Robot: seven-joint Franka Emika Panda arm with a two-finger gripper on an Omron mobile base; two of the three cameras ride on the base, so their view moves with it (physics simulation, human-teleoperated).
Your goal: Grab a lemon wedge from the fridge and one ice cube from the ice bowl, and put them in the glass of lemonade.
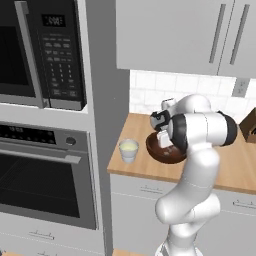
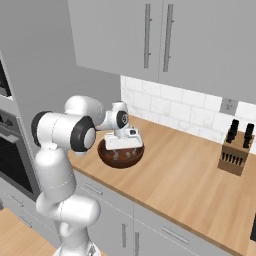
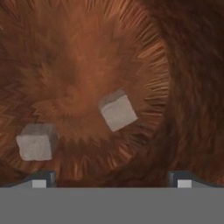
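Observation:
My gripper (image 2: pixel 121 146) hangs open just above the ice bowl (image 2: pixel 120 159), a wide dark-brown bowl on the wooden counter. In the hand view the gripper (image 3: pixel 113 180) looks straight down into the ice bowl (image 3: pixel 144 52). One ice cube (image 3: pixel 117 110) lies near the bowl's middle, ahead of the gap between my fingertips (image 3: pixel 43 179). A second ice cube (image 3: pixel 37 141) lies off to the left. Nothing is between the fingers. The glass of lemonade (image 1: pixel 128 149) stands on the counter left of the ice bowl (image 1: pixel 159 154), near the counter's left end. The fridge and the lemon wedge are out of view.
A tall grey column with a microwave (image 1: pixel 42 50) and an oven (image 1: pixel 45 175) borders the counter (image 2: pixel 190 175) on the left. A knife block (image 2: pixel 234 156) stands at the back right. Grey wall cabinets (image 2: pixel 150 35) hang above the counter.

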